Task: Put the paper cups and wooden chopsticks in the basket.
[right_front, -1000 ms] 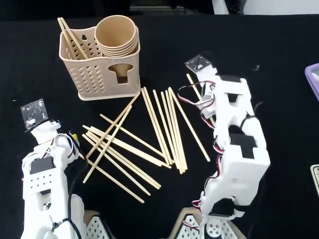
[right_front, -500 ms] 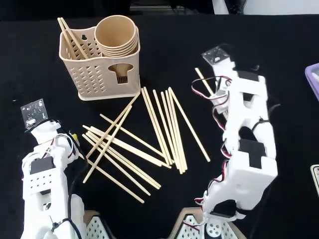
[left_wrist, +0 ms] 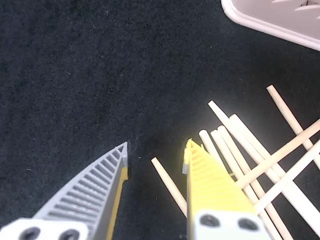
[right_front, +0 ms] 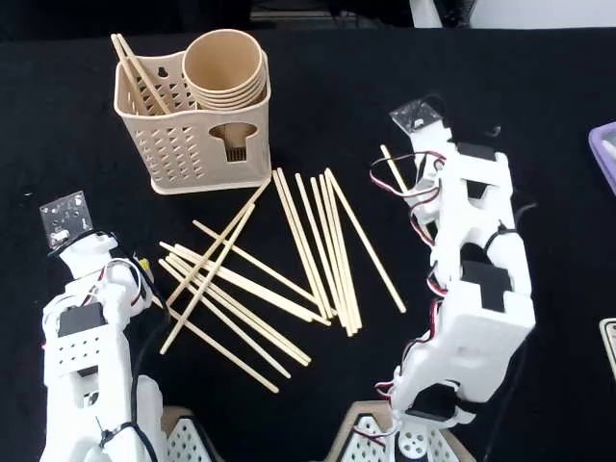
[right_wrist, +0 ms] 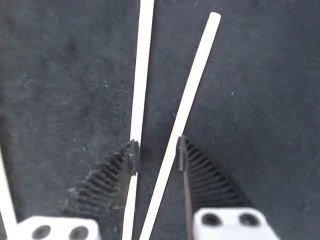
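A beige perforated plastic basket [right_front: 192,144] stands at the back left of the black cloth-covered table [right_front: 318,77]. A stack of tan paper cups [right_front: 223,65] sits in its right compartment, and two pale wooden chopsticks [right_front: 135,69] lean in its left one. In front of the basket, a scatter of loose chopsticks [right_front: 289,260] lies crossed on the table, between the two arms. The left gripper [left_wrist: 155,147] hangs at the scatter's left edge, with one stick end [left_wrist: 167,182] between its parted fingers. The right gripper [right_wrist: 156,148] is to the right of the scatter and straddles a lone chopstick [right_wrist: 195,70], with a second stick [right_wrist: 141,65] just beside one finger.
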